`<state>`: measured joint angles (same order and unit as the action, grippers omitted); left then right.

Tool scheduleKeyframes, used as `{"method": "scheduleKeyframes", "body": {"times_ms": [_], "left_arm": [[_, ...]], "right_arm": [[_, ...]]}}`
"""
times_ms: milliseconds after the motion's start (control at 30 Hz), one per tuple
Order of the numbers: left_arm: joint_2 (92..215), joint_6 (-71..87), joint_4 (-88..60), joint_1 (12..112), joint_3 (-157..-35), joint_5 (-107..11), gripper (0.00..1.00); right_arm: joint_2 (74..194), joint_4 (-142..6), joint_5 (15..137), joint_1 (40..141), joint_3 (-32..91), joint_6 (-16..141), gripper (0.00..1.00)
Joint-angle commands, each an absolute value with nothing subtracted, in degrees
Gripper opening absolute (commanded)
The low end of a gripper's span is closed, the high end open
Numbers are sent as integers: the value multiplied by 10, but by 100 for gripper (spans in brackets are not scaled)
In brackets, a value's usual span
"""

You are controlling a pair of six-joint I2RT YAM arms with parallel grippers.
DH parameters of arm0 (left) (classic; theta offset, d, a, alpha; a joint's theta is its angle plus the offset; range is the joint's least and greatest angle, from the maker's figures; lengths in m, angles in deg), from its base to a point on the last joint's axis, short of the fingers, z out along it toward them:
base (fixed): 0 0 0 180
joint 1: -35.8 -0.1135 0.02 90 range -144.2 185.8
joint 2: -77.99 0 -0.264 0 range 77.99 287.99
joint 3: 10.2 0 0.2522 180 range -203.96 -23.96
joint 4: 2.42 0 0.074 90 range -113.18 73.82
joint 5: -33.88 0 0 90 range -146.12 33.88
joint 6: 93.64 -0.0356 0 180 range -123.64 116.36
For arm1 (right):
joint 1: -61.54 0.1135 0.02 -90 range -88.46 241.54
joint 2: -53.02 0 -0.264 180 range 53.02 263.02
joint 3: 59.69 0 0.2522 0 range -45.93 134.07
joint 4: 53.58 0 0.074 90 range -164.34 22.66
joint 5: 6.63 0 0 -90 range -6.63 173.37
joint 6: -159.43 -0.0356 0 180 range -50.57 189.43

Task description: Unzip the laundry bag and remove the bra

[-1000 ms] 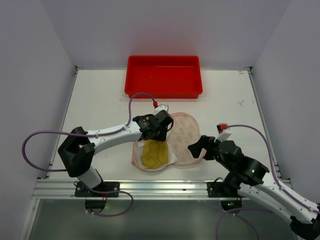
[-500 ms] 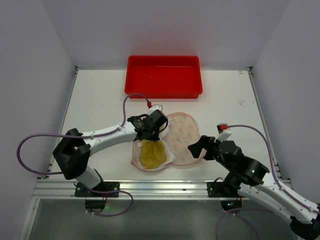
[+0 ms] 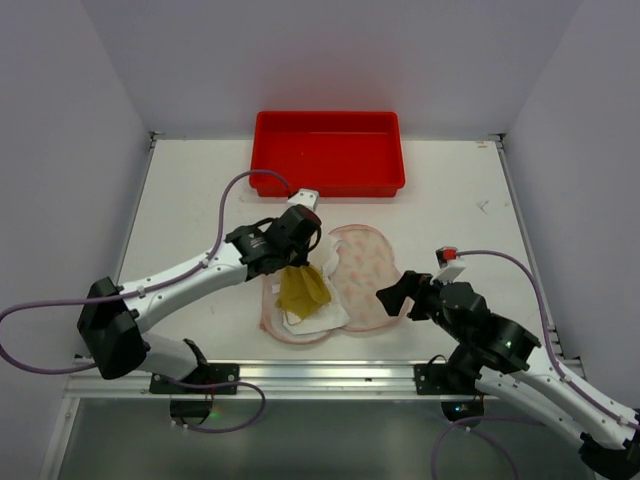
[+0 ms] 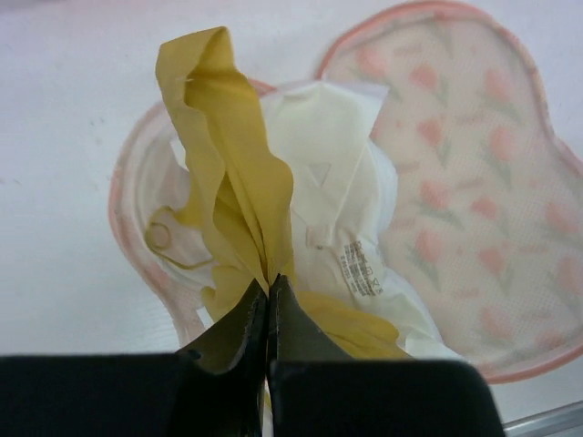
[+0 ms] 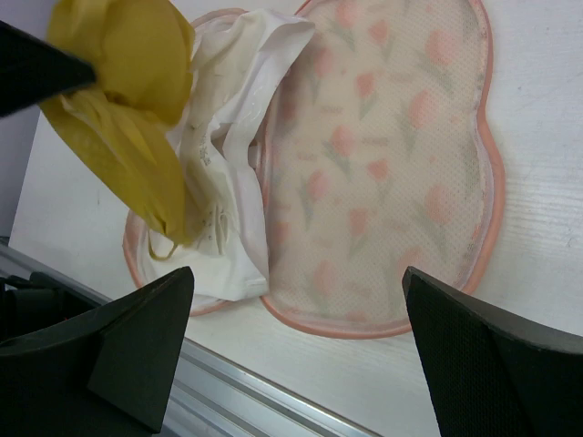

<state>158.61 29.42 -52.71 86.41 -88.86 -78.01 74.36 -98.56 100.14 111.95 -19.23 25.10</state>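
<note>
The laundry bag (image 3: 366,272) lies flat near the table's front, its left lobe open with the pale lining showing. My left gripper (image 3: 298,264) is shut on the bra's (image 3: 303,291) mustard-yellow cup and holds it up above the open lobe. The bra's white part still rests in the lobe. In the left wrist view the fingertips (image 4: 269,284) pinch the yellow fabric of the bra (image 4: 232,191), with the bag (image 4: 465,173) to the right. My right gripper (image 3: 395,297) is open and empty, just off the bag's right lobe. It (image 5: 299,270) hovers over the bag (image 5: 383,164), with the bra (image 5: 127,127) to the left.
A red plastic tray (image 3: 327,182) stands at the back middle of the table. The aluminium rail (image 3: 320,375) runs along the front edge, close below the bag. White walls close in the table on both sides.
My left gripper has risen and moved back and to the left with the yellow cup, drawing the bra up and uncovering its white part. The right arm has not moved.
</note>
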Motion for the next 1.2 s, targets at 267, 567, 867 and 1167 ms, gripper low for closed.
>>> {"method": "scheduleKeyframes", "body": {"times_ms": [267,567,867,1167], "left_arm": [[1574,-120,-380,777,-1081,-873,0],[1767,-443,-218,698,-1226,-775,0],[1971,-577,-105,645,-1299,-616,0],[2089,-460,19,646,-1317,-541,68]], "right_arm": [[762,-966,1016,1121,-137,286,99],[806,-942,1016,1121,-88,323,99],[846,-876,1017,1121,-99,353,99],[905,-863,985,1119,-110,356,99]]}}
